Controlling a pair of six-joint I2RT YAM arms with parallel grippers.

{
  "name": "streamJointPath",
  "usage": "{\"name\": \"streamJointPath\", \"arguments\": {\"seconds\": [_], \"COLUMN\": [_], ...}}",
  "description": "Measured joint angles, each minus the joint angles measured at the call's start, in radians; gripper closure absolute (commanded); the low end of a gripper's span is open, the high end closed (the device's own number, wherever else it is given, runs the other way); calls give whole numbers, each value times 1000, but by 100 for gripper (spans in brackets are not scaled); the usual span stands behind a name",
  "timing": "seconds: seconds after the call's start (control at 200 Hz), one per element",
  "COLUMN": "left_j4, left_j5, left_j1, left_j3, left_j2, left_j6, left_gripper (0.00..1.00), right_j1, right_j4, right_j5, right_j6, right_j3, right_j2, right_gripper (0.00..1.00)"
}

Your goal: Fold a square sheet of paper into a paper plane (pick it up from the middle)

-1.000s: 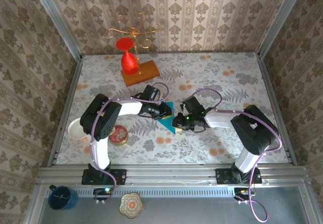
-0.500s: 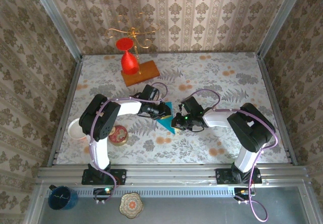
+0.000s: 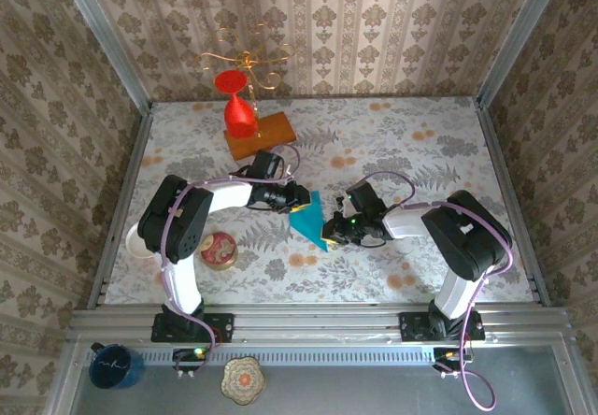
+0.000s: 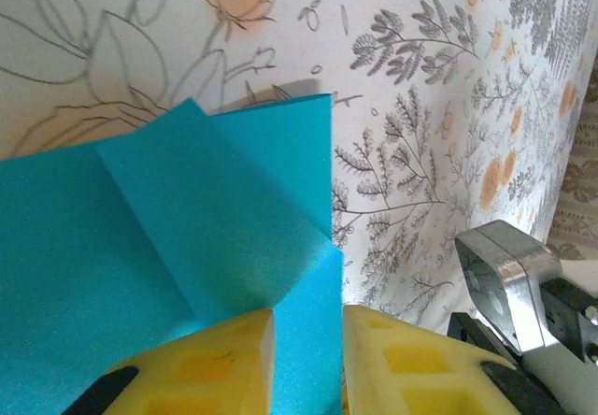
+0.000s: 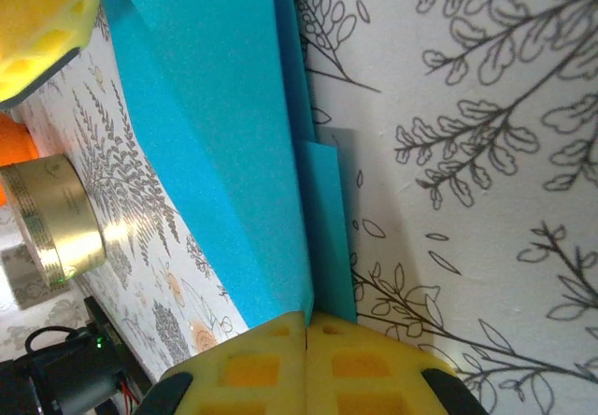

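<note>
Floral table (image 3: 411, 144), seen from above. A gold tin (image 3: 220, 250) is placed at 8 o'clock from the paper. The left gripper (image 3: 296, 202) is set at the 10 o'clock edge of the square sheet of paper (image 3: 311, 217), its yellow pads (image 4: 215, 359) held narrowly apart, with teal visible in the gap. The sheet, creased into flaps, is laid mid-table. Its 5 o'clock corner is pinched by the right gripper (image 3: 332, 234), whose pads are pressed together.
</note>
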Motion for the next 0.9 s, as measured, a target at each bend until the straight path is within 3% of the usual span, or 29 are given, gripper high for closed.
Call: {"name": "streamJointPath", "arguments": {"seconds": [0.45,0.9], "left_j4": [-2,-2], "left_j5": [12,7], "left_j1": [-8,-8], "left_j3": [3,3], "left_j2": [47,47], "left_j6": [21,21], "left_gripper": [73,74], "right_j1": [-6,-10], "right_j4": [11,-42], "right_j5": [-29,-32], "right_j6": [0,4], "right_j3": [1,63], "right_j2": [0,32], "right_gripper": [81,80]}}
